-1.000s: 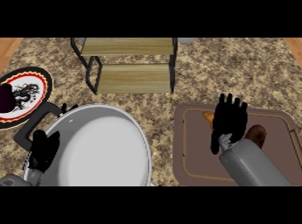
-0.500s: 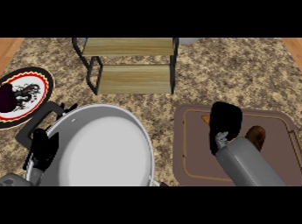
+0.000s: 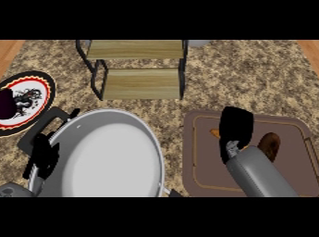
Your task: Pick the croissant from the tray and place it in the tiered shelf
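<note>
The right hand (image 3: 235, 126) is down over the brown tray (image 3: 305, 139) at the bench's (image 3: 257, 83) right side, its back turned up and its fingers bent downward toward the tray floor, so whether they have closed on anything cannot be told from this view. A small orange-brown sliver of the croissant (image 3: 216, 133) peeks out at the hand's left edge, touching or just under the fingers; the rest of it is hidden beneath the hand. Just to the right of the grey forearm, a darker brown rounded item (image 3: 270, 145) lies on the tray, apart from the hand; what it is cannot be made out. The tiered shelf (image 3: 138, 83), a black frame with two wooden levels, stands at the far middle of the bench, well apart from the tray and the hand. A large grey pan (image 3: 107, 157) fills the near left of the bench, between the two arms. The left hand (image 3: 42, 155) shows at the pan's left rim, fingers pointing up and relaxed, resting. Beyond it, at the left edge, is a round patterned plate (image 3: 18, 102) with a dark object on it.
</note>
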You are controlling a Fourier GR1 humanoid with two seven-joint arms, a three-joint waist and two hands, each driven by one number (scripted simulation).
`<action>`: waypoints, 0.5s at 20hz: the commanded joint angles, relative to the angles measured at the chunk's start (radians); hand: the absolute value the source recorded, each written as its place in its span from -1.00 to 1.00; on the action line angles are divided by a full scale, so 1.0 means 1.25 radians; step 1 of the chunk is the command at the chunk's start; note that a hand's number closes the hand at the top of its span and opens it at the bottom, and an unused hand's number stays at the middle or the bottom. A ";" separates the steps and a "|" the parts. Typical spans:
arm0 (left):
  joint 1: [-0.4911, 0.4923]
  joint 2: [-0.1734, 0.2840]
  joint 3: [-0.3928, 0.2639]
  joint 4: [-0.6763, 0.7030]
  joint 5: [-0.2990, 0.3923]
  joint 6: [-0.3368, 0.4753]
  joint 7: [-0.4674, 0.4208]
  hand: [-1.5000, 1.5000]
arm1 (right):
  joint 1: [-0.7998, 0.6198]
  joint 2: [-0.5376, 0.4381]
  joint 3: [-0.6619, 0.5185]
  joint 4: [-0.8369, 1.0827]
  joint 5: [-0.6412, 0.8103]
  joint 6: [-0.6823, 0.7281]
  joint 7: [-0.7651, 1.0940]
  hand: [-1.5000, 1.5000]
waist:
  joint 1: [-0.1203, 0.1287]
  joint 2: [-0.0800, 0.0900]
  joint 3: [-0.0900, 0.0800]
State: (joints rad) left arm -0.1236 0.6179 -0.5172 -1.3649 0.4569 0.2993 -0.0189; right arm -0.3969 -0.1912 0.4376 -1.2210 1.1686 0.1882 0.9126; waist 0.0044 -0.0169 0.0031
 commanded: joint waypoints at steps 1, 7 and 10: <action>-0.001 -0.095 -0.026 0.033 -0.054 0.018 -0.022 0.00 | 0.008 0.001 0.003 -0.001 0.053 -0.036 0.014 1.00 | -0.005 0.014 -0.003; 0.023 -0.052 -0.016 0.011 -0.029 -0.001 -0.034 0.00 | 0.094 0.149 0.118 -0.197 -0.095 -0.051 0.140 1.00 | 0.000 0.012 -0.003; -0.022 -0.066 0.005 0.021 -0.017 0.002 0.003 0.00 | 0.064 0.151 0.165 -0.287 -0.107 -0.060 0.231 1.00 | -0.006 0.012 -0.003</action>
State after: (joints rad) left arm -0.1232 0.5893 -0.5093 -1.3661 0.4387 0.3254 -0.0029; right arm -0.3086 -0.0464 0.5740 -1.4712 1.0912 0.1474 1.0364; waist 0.0002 -0.0084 0.0027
